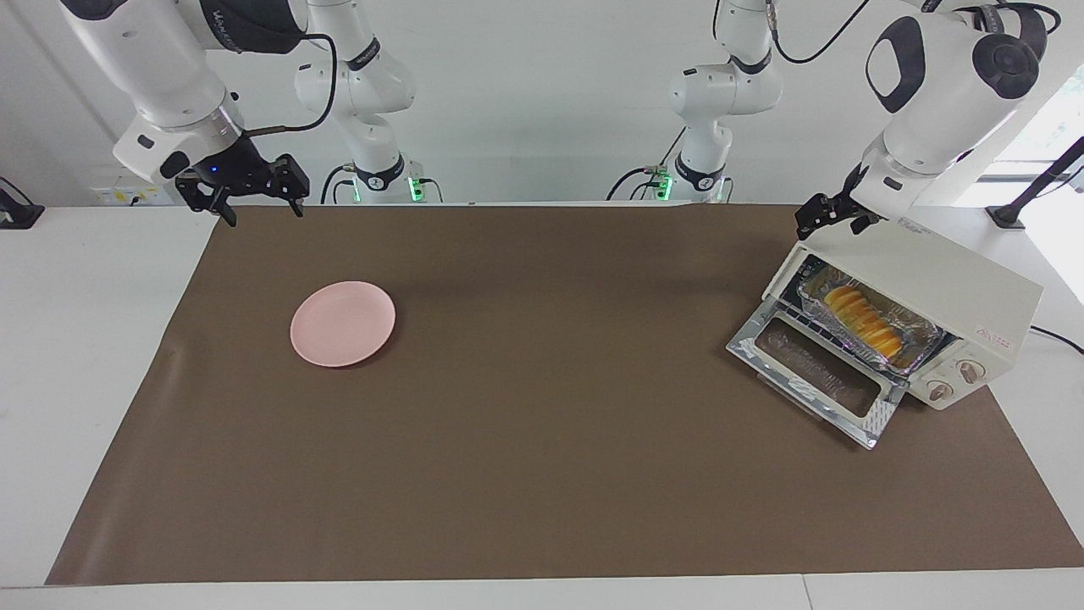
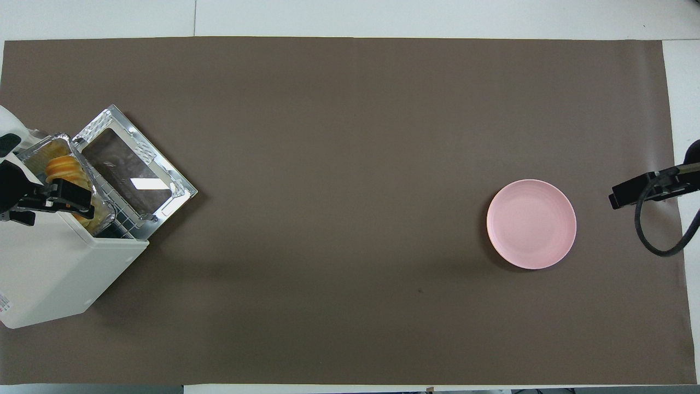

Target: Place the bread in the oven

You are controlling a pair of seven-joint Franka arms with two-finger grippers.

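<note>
With the bread (image 1: 864,320) sitting in its foil tray (image 1: 915,332) inside the oven (image 1: 974,292) at the frame's right, the left tool (image 1: 834,217), released, is hovering above, needing to clear the open door (image 1: 813,373); the right tool (image 1: 254,191) is waiting spread at upper left.

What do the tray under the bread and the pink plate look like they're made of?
The tray looks like thin aluminium foil: silvery, crinkled, shiny walls around the bread in the oven. The plate looks like matte plastic, possibly glazed ceramic: smooth, even pink, no glare.
</note>
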